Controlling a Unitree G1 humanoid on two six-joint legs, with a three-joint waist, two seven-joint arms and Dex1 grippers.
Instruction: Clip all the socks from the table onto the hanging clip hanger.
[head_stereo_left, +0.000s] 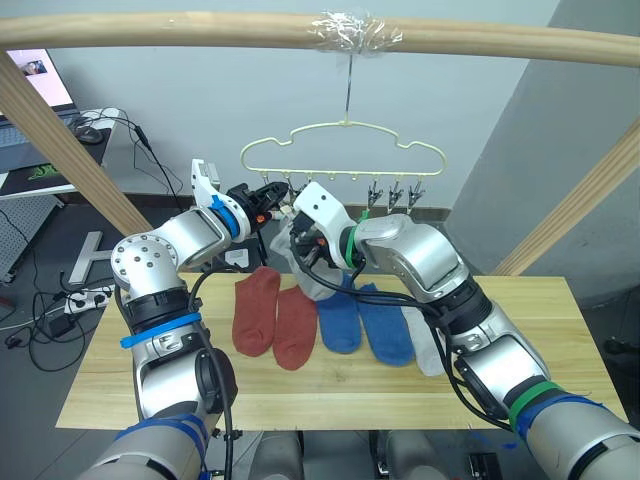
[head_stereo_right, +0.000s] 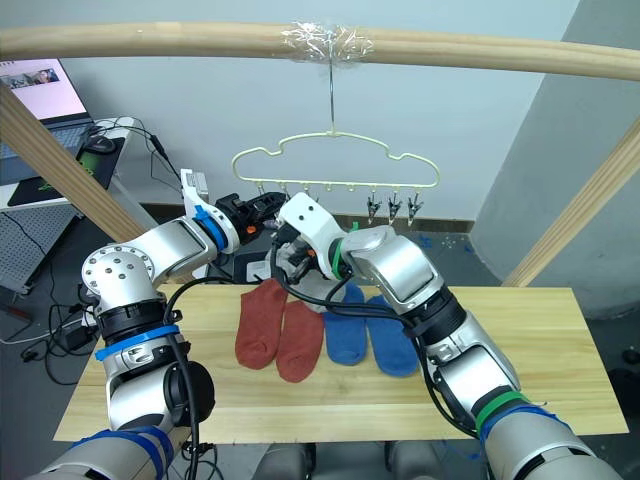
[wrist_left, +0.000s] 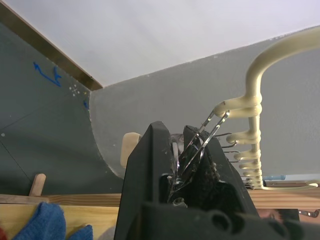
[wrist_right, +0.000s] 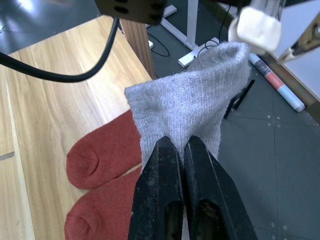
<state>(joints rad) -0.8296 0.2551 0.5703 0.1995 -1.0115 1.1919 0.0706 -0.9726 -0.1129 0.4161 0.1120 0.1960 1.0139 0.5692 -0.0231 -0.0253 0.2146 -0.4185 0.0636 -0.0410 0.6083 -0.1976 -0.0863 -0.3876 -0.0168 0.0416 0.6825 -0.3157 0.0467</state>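
Note:
The pale yellow-green clip hanger (head_stereo_left: 345, 135) hangs by its hook from the wooden pole. My left gripper (head_stereo_left: 268, 200) is shut on one of its small metal clips (wrist_left: 200, 145) at the hanger's left end. Right beside it, my right gripper (head_stereo_left: 300, 243) is shut on a light grey sock (wrist_right: 195, 105), which it holds up just under that clip. On the table (head_stereo_left: 150, 380) lie two rust-red socks (head_stereo_left: 255, 310), two blue socks (head_stereo_left: 385, 325) and another grey sock (head_stereo_left: 430, 350), side by side in a row.
A thick wooden pole frame (head_stereo_left: 200, 30) spans the top, and its slanted legs come down on both sides. Three free clips (head_stereo_left: 395, 195) hang at the hanger's right end. A white desk with a laptop (head_stereo_left: 30, 100) stands far left, with cables on the floor below it.

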